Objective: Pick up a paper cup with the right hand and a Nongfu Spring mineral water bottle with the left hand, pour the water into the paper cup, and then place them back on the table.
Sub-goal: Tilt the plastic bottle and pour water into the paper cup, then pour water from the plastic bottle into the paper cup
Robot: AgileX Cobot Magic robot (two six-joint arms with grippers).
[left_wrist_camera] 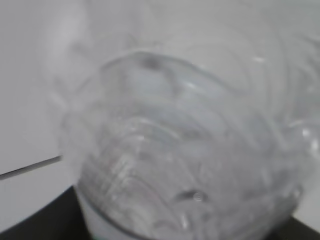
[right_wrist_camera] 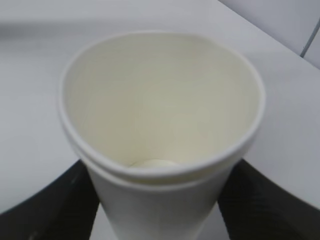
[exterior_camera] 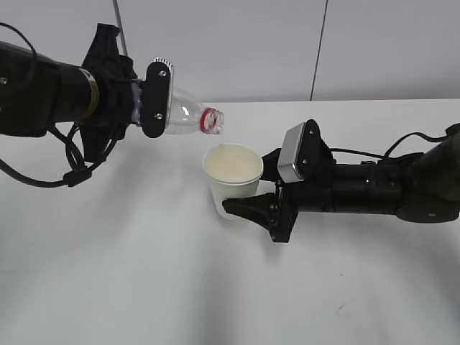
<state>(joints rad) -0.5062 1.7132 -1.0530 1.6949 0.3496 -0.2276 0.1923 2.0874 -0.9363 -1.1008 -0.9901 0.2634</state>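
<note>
The paper cup [exterior_camera: 232,180] was held upright above the worktop [exterior_camera: 144,287], near its middle, clamped between the fingers of the right end effector [exterior_camera: 251,201]; in the right wrist view the dark fingers [right_wrist_camera: 65,200] were seen pressed against both sides of the cup wall below the rolled rim. The cup was kept level, presumably so that its open mouth faced upward to receive the pour. Only a pale patch could be made out at its bottom, and whether water lay there could not be told.

The Nongfu Spring mineral water bottle [exterior_camera: 188,115] was gripped around its body by the left end effector [exterior_camera: 157,99], closed on the clear plastic. It was tipped close to horizontal, the uncapped red-ringed neck [exterior_camera: 212,122] set just above and slightly behind the cup's far-left rim. That placement was judged to be intended to let any stream fall inside the cup rather than on the worktop. No stream was visible between neck and cup. The left wrist view was filled by blurred transparent plastic, and little liquid could be distinguished in it.

The pour was judged to be in hand, with both items yet to be set down.
</note>
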